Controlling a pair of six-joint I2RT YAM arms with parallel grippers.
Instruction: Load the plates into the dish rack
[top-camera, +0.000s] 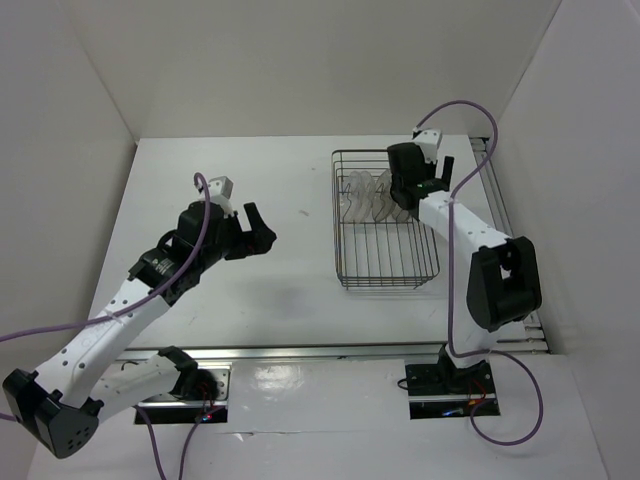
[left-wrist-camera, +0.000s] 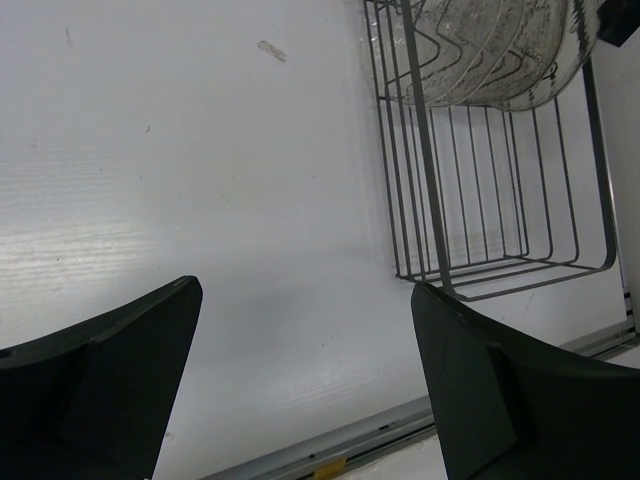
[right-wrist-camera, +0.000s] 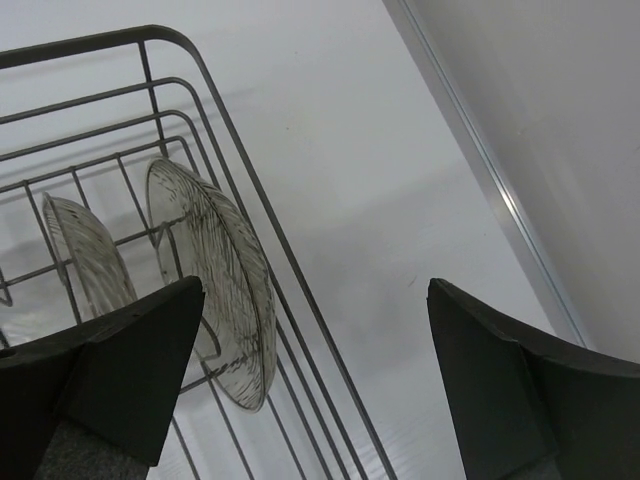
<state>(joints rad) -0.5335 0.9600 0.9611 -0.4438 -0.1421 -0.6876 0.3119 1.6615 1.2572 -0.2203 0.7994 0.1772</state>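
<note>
Several see-through plates (top-camera: 366, 195) stand on edge between the prongs in the far half of the dark wire dish rack (top-camera: 390, 262). My right gripper (top-camera: 413, 198) hangs over the rack's right rim beside them, open and holding nothing. In the right wrist view its jaws (right-wrist-camera: 315, 370) straddle the rim wire (right-wrist-camera: 262, 232), with the nearest plate (right-wrist-camera: 215, 270) just inside by the left finger and another plate (right-wrist-camera: 85, 255) behind it. My left gripper (top-camera: 265, 228) hovers open over bare table left of the rack. Its wrist view (left-wrist-camera: 310, 370) shows the rack (left-wrist-camera: 432, 180) and plates (left-wrist-camera: 490, 50) at upper right.
The rack's near half (top-camera: 385, 250) holds no plates. White walls enclose the table on the left, back and right. A metal rail (top-camera: 330, 352) runs along the near edge, and a second rail (right-wrist-camera: 480, 150) borders the table right of the rack.
</note>
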